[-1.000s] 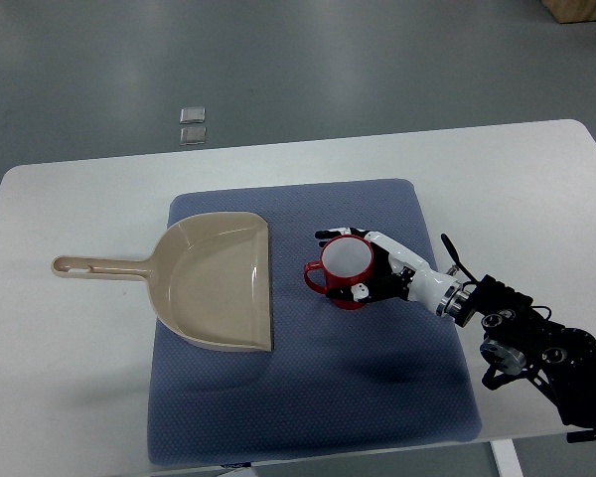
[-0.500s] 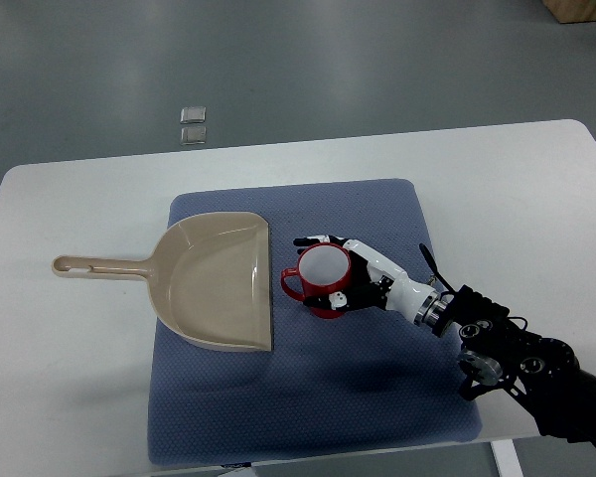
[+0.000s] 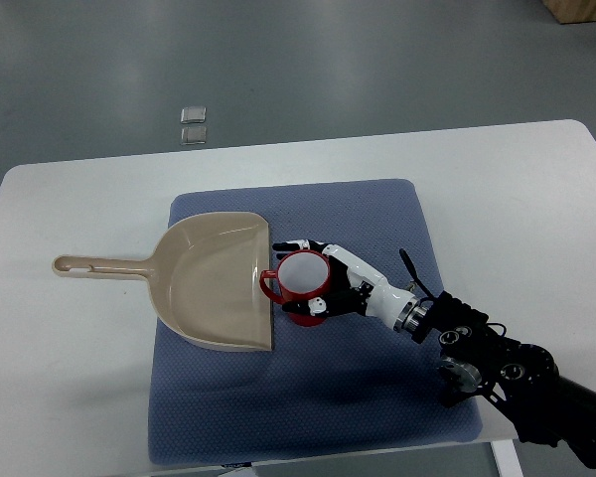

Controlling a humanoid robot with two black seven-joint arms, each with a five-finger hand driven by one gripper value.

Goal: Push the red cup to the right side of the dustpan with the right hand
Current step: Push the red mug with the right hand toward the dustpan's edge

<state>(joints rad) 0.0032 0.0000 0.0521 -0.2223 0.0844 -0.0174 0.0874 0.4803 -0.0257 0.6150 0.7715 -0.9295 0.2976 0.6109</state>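
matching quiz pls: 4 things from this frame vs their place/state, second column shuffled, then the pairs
Things:
1. red cup
2. dustpan
3. right hand
4. blue mat

Places/states:
A. spread on the white table, under the other items
B. fingers cupped around the cup
C. upright, handle at the dustpan's open edge
D. handle pointing to the picture's left

Pairs: 1-C, 2-D, 3-B, 4-A
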